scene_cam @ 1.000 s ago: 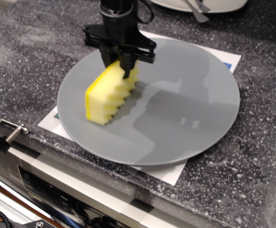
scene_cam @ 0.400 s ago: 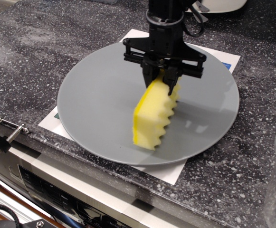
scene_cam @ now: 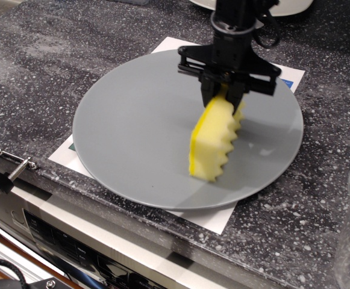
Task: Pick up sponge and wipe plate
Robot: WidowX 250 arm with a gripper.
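Speckled dark tabletop [scene_cam: 54, 66]; gripper [scene_cam: 228, 95] clenched on sponge [scene_cam: 215, 139], which hangs beneath it, long axis running toward the near rim of plate [scene_cam: 132, 120], slightly leftward.

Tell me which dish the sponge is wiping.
The big flat grey plate under the gripper, which holds the yellow sponge; not the white dish behind.

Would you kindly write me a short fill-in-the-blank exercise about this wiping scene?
1. The gripper is shut on the yellow ____.
2. The sponge hangs over the grey ____.
3. Under the plate lies a white sheet of ____.

Missing words: sponge; plate; paper
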